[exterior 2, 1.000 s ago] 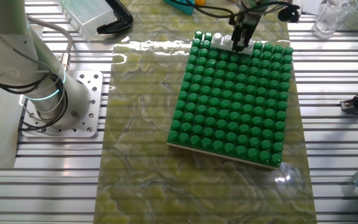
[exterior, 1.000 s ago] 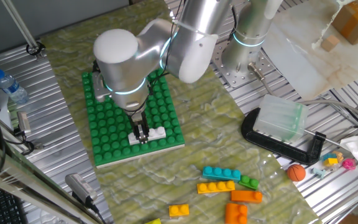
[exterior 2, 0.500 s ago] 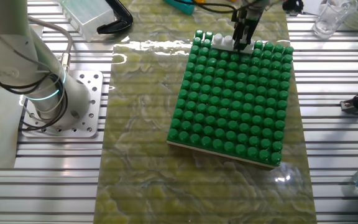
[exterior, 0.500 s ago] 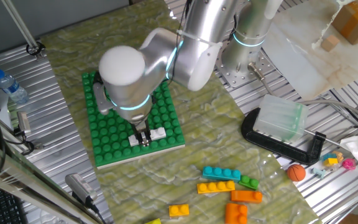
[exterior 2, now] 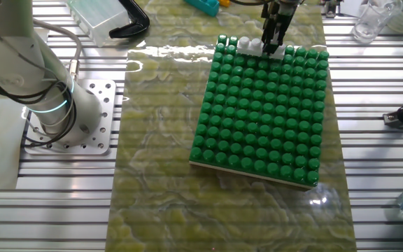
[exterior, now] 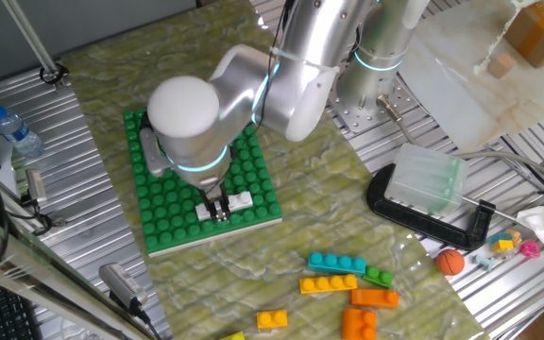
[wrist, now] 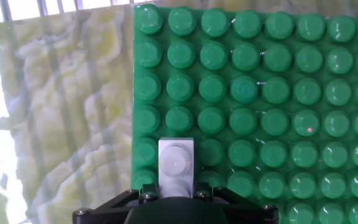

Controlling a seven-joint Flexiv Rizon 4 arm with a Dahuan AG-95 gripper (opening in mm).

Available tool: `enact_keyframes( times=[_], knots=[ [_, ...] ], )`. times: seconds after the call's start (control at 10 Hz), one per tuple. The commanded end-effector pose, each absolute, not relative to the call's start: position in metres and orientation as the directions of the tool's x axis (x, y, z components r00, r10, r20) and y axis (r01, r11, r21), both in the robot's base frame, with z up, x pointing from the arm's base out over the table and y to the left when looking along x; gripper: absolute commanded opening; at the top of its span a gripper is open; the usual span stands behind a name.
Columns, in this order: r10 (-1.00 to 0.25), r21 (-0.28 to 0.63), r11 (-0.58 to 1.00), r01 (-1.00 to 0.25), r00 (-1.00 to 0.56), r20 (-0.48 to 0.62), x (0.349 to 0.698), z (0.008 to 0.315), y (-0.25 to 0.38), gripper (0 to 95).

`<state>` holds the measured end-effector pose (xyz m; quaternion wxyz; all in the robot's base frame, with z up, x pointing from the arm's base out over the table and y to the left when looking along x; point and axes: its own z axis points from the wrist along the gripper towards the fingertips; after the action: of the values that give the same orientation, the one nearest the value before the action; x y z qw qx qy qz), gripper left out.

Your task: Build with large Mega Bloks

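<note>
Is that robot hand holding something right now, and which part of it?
Yes: the gripper grips a white brick around its middle, pressed onto the second row from the edge of the green baseplate.

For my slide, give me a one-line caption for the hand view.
Gripper over a white Mega Blok seated near the edge of the green studded baseplate.

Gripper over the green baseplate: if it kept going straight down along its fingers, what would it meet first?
The gripper points down at the white brick seated on the green baseplate, so the brick comes first; it seems already at or around it.
</note>
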<state>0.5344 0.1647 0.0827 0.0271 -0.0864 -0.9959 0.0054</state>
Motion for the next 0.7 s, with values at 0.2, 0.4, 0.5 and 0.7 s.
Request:
enact_keyframes(
  times=[0.2,0.4,0.5,0.7],
  knots=[
    [0.18,0.004,0.984,0.181,-0.982,0.063,0.533,0.081,0.165,0.0],
    [0.178,0.005,0.984,0.179,-0.982,0.066,0.533,0.077,0.164,0.0],
    [0.173,0.006,0.985,0.174,-0.983,0.066,0.532,0.074,0.164,0.0],
    [0.176,0.006,0.984,0.176,-0.982,0.066,0.532,0.07,0.164,0.0]
  ],
)
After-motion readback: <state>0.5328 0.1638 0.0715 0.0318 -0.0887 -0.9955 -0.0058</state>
